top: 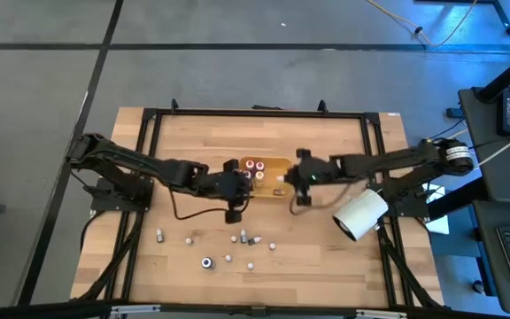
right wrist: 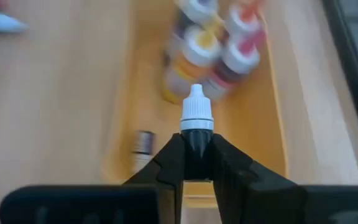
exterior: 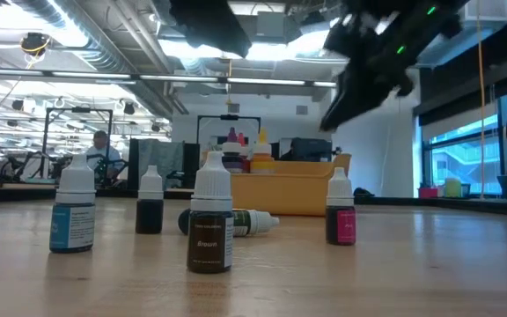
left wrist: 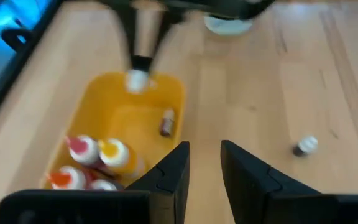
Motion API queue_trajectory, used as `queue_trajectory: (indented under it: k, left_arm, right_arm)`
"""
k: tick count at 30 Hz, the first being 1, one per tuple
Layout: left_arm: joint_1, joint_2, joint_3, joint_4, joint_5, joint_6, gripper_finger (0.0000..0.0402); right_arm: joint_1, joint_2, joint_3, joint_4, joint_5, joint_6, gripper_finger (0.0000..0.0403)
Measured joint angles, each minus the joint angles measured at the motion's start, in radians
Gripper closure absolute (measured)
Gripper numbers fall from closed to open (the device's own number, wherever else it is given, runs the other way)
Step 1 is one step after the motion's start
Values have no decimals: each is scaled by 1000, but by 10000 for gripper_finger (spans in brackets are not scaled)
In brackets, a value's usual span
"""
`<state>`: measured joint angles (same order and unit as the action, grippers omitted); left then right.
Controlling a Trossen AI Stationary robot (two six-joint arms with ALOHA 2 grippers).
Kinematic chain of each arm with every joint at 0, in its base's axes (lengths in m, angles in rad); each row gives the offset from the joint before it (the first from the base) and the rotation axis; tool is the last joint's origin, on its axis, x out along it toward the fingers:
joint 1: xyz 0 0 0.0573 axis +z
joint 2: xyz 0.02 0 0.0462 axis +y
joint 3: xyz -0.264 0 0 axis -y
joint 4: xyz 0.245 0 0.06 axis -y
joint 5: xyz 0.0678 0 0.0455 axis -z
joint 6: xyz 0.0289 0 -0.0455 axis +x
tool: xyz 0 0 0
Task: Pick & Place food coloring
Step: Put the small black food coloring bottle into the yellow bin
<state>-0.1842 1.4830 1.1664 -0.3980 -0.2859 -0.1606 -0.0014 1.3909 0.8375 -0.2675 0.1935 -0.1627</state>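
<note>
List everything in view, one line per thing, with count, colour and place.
table: one, light wood, under both arms.
tray: one, orange, middle of the table.
upright bottles: at least four, red, orange and white caps, clustered at one end of the tray.
lying bottle: one, dark, on the tray floor.
held bottle: one, white cap, over the tray.
loose bottles: about eight, white caps, scattered on the table's near side; one lies flat.
cylinder: one, white, on the table's right side.
person: one, far back in the room.
left gripper: dark, empty, slightly open, beside the tray.
right gripper: dark, shut on the held bottle.
</note>
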Motion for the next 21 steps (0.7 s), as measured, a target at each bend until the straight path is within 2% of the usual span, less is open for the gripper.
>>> queue_trajectory:
  k: [4, 8, 21]
  left_arm:
    - [-32, -1, 0, -30, -3, -37, 315]
    - [-55, -1, 0, -47, -2, -44, 315]
    - [-90, -1, 0, -117, -3, -131, 315]
  right_arm:
    - [-92, 68, 0, 22, -82, -26, 339]
    - [-135, 122, 0, 40, -167, -30, 339]
    - [-145, 194, 0, 38, -169, -53, 321]
